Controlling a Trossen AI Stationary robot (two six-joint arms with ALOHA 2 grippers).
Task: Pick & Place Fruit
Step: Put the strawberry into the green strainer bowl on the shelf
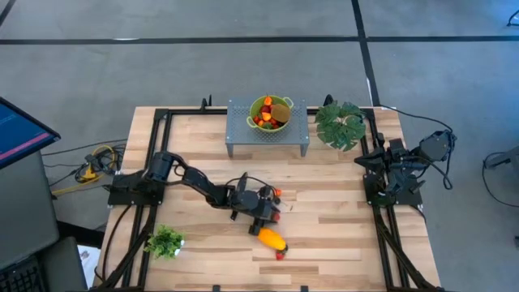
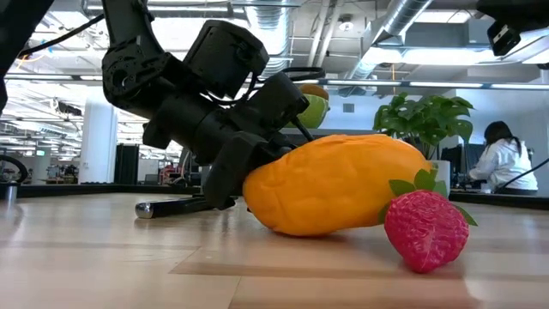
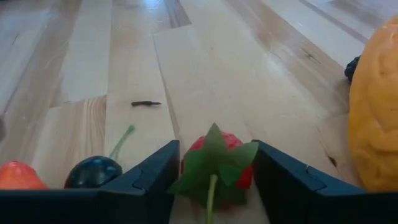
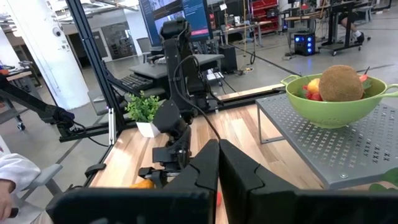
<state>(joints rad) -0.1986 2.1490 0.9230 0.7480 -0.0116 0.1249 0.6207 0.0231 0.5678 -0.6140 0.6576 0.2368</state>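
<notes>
My left gripper (image 3: pixel 216 186) is low over the middle of the table (image 1: pixel 340 235), open, with a small red strawberry (image 3: pixel 231 144) with green leaves between its two fingers. The strawberry (image 1: pixel 276 216) lies on the wood. Beside the gripper lie a dark cherry (image 3: pixel 93 173) and an orange-red piece (image 3: pixel 17 176). A larger yellow-orange fruit (image 1: pixel 272 239) rests on its side toward the near edge, with a second strawberry (image 2: pixel 425 227) by its end. A green bowl (image 1: pixel 270 112) of fruit, a brown kiwi (image 4: pixel 340 83) on top, stands on a grey stand. My right gripper (image 4: pixel 218 163) waits shut at the right edge. My left gripper comes at the strawberry slanting down from the table's left, one finger (image 3: pixel 152 177) on each of its two sides (image 3: pixel 245 177). The gaps are so small that I cannot tell whether the fingers touch it. The strawberry lies on the table.
The grey perforated stand (image 1: pixel 243 130) is at the far middle, with a leafy plant (image 1: pixel 340 126) to its right. A small potted plant (image 1: pixel 166 241) sits at the near left. A loose stem (image 3: pixel 146 103) lies on the boards.
</notes>
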